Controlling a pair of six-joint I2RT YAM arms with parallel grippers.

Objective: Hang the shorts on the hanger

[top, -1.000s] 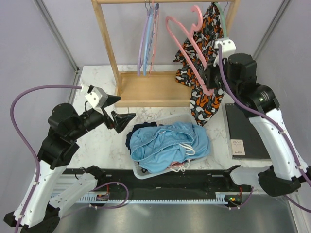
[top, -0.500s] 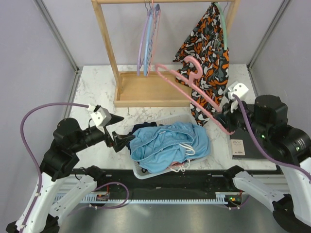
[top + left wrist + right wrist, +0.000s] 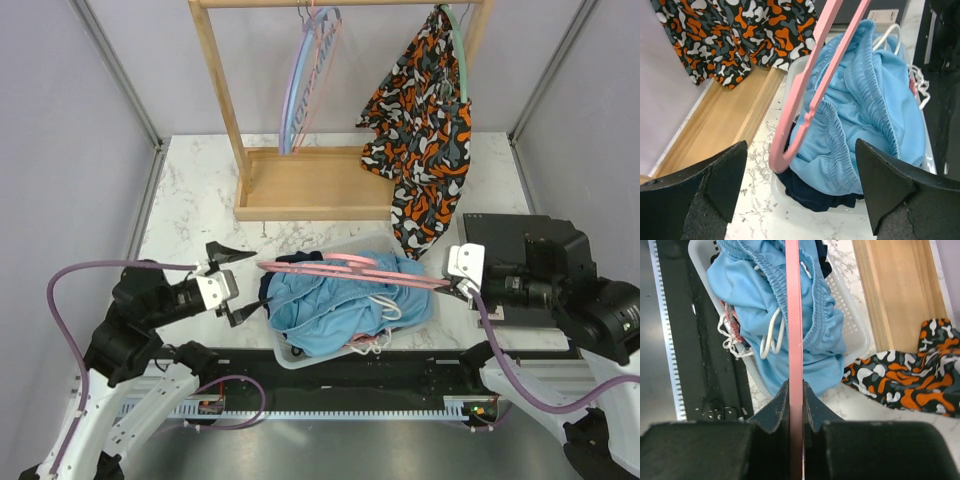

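Hanger (image 3: 350, 265) lies level over shorts (image 3: 340, 305), which are heaped in white basket (image 3: 290, 355) on counter (image 3: 190, 190). Right tool (image 3: 795, 405) is clamped on 1 end of it, arm low, reaching left. Left tool (image 3: 800, 150) is spread wide, arm low, pointing right at hanger's other end.

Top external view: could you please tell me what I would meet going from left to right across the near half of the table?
Left gripper → shorts → right gripper, which is clamped on the hanger that spans across above the shorts.
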